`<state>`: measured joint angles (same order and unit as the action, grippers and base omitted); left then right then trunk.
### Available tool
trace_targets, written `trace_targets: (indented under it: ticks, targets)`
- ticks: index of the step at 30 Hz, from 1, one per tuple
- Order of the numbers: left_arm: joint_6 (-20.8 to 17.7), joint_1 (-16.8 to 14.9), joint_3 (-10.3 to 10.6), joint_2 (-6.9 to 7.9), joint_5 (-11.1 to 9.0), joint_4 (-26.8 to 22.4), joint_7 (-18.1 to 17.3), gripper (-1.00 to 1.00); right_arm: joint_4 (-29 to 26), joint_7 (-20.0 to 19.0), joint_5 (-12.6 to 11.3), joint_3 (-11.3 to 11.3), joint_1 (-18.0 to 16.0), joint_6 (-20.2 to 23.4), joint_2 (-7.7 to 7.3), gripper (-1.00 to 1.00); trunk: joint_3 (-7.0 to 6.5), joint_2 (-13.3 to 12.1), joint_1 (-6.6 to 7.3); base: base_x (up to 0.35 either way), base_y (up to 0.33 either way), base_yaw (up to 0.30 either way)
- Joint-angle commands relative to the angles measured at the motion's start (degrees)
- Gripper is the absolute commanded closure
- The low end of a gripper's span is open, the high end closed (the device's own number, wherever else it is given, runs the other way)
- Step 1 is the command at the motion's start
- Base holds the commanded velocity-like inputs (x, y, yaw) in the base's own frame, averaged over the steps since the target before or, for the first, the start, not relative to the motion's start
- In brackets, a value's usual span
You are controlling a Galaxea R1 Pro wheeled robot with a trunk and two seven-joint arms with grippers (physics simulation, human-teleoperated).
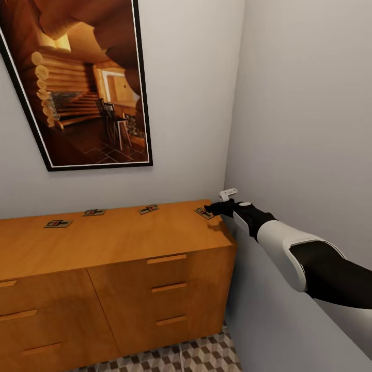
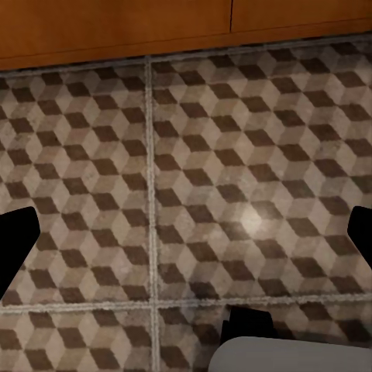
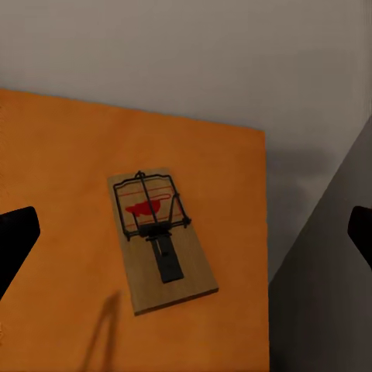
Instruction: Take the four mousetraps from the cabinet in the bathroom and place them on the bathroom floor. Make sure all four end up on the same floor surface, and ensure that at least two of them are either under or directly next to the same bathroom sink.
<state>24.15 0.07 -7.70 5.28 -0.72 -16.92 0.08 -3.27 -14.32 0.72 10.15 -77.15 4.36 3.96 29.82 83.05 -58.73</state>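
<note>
Traps sit in a row along the back of the cabinet (image 1: pixel 119 243) top, across the middle of the head view: trap one (image 1: pixel 58 223) at the left, trap two (image 1: pixel 94 212) next, trap three (image 1: pixel 148 209) just left of centre, and trap four (image 1: pixel 204 212) at the right rear corner, close to where the two walls meet. None has reached the floor (image 1: pixel 206 356), which shows as a patterned strip at the bottom of the frame. No sink is in sight.

The left gripper (image 2: pixel 186 232) hangs over bare tile, its two dark fingertips at the far left and right edges of its wrist view, spread wide with nothing between them.

The right gripper (image 1: pixel 213 208) reaches in from the lower right of the head view and hovers at trap four. In its wrist view the trap (image 3: pixel 161 236) lies flat at mid-frame, wire bar and red patch uppermost, while the fingertips stand at the frame's two edges, fully apart and empty.

The likely trouble is the thinness of the board. If the fingers come down without straddling it squarely, I judge they will close on the wood surface or skid the trap along it. It lies near the right edge of the top, so a sideways nudge could tip it into the gap beside the wall. The corner is tight too: the wrist could strike the right wall on the descent. A grip on the wire alone may slip.
</note>
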Motion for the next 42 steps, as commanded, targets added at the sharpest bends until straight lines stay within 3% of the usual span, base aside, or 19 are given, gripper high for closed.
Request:
trace_targets:
  ticks: [1, 42]
  targets:
    - [0.11, 0.01, -0.03, 0.0, -0.07, -0.04, 0.01, -1.0, -0.11, -0.1, 0.07, 0.22, -0.02, 0.3, 0.0, -1.0, 0.05, 0.03, 0.0, 0.0, 0.0, 0.0]
    - [0.11, 0.01, -0.03, 0.0, -0.07, -0.04, 0.01, -1.0, -0.07, -0.16, 0.07, 0.24, -0.02, 0.3, 0.01, -1.0, 0.16, 0.03, 0.0, 0.0, 0.017, 0.0]
